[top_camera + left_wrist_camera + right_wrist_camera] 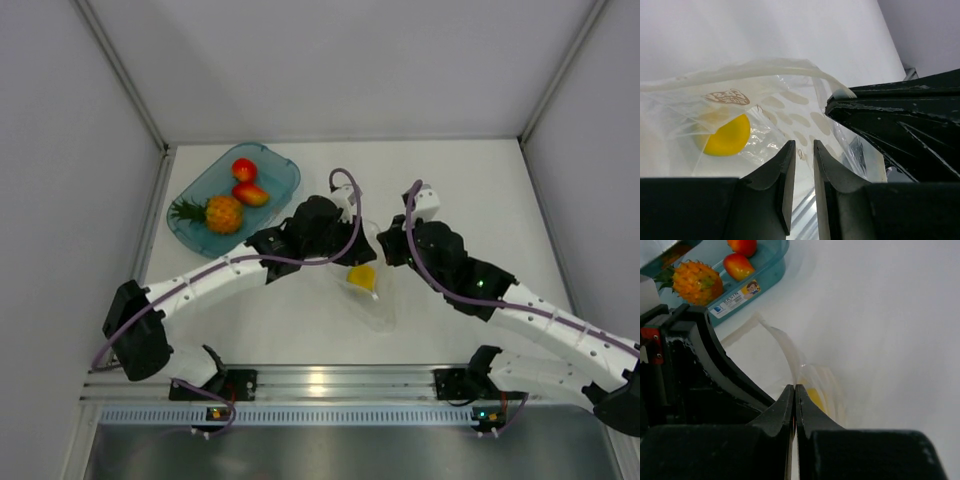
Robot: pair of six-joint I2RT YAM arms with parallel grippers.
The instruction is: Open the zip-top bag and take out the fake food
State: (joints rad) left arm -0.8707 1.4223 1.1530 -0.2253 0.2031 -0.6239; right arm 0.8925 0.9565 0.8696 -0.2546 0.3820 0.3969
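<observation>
Right gripper (795, 387) clenched on zip-top bag (376, 306) rim, frame centre. Left gripper (803, 150): jaws narrow at the film; we cannot tell its grasp. Lemon (361, 277) inside bag; pineapple (222, 213) in tray (286, 180), upper left.

You have a white table (480, 200) in front of you. Plain pale walls (350, 60) stand on three sides of it, with thin grey strips (125, 75) in the corners. A shiny metal rail (330, 383) runs along the near edge, and light glints off it.
</observation>
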